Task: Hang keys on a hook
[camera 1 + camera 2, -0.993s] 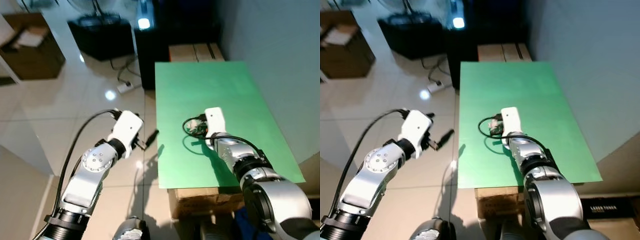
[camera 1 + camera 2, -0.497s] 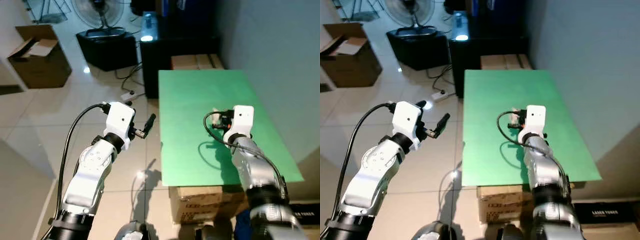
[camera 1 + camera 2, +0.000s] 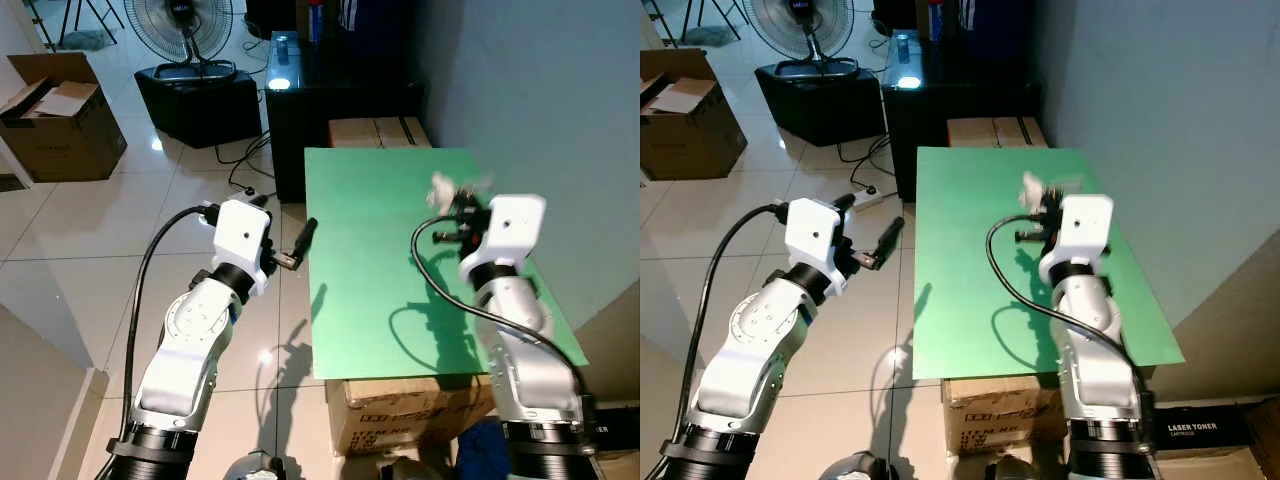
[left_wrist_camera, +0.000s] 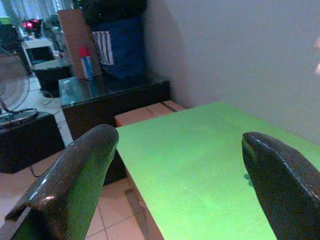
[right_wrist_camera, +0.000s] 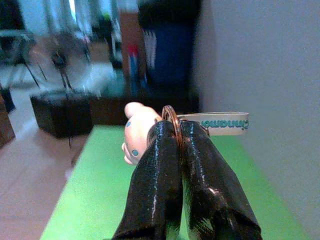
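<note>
The right claw (image 5: 177,145) has lifted the keys (image 5: 172,122), pinched, above the green table (image 3: 380,270); left claw (image 4: 175,165) spread

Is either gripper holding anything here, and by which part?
The right gripper pinches the keys by the metal ring, above the green table. The left gripper holds nothing.

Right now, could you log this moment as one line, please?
right gripper: shut on keys, above green table | left gripper: open, idle | hook: unseen
</note>
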You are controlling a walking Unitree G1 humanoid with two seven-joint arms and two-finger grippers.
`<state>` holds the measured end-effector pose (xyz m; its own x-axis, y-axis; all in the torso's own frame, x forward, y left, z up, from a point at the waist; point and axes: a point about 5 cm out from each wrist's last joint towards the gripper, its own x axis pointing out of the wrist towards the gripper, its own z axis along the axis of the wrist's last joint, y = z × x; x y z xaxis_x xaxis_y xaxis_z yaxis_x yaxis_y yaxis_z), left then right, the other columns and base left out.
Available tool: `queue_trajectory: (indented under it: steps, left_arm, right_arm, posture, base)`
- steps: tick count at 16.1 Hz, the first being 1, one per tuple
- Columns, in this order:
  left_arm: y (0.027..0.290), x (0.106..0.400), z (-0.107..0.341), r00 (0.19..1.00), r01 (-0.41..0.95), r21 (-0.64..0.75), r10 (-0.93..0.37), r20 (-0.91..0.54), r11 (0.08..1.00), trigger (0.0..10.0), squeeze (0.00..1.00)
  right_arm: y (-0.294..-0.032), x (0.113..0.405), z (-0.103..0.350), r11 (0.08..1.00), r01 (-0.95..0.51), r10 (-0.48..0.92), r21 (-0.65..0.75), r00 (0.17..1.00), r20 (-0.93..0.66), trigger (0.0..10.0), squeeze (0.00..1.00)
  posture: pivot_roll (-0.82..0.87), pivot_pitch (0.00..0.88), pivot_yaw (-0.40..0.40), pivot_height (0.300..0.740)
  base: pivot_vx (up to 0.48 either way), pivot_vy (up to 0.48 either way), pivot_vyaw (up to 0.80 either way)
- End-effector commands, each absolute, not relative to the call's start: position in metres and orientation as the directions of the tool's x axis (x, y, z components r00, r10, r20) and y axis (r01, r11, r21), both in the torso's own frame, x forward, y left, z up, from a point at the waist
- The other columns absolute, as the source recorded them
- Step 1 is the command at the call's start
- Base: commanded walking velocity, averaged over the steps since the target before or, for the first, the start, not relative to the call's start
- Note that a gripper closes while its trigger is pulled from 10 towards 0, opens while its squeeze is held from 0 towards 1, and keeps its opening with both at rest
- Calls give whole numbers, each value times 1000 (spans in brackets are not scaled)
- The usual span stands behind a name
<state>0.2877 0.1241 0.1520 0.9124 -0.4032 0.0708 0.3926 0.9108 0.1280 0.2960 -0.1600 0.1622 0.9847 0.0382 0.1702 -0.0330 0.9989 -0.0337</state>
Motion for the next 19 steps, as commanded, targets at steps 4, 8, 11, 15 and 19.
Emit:
queue_trajectory:
  steps: [4,8,11,15,19]
  left_arm:
    - [129,292,160,923,353,122,-366,119,928,10000,0]
    - [134,294,161,936,319,145,-336,107,936,10000,0]
    - [138,295,155,952,284,192,-300,57,939,10000,0]
    - [139,290,148,956,279,220,-291,24,935,10000,0]
    - [142,286,134,967,253,242,-247,-57,937,10000,0]
  right_arm:
    - [-133,286,183,893,-232,344,-385,904,253,0,0]
    - [-126,286,173,900,-286,361,-328,911,197,1765,0]
    - [-123,285,157,915,-338,365,-220,926,94,10000,0]
    - [-125,280,141,898,-381,388,-219,922,-11,10000,0]
    - [-134,276,130,915,-388,385,-112,922,-48,10000,0]
  posture:
    - [-115,0,33,718]
    - [-88,0,24,718]
    - [-78,0,16,718]
    - [-76,0,-5,718]
    - [-39,0,-53,718]
  base:
    - [0,0,0]
    - [0,0,0]
    - [0,0,138]
    - [0,0,800]
    - [0,0,800]
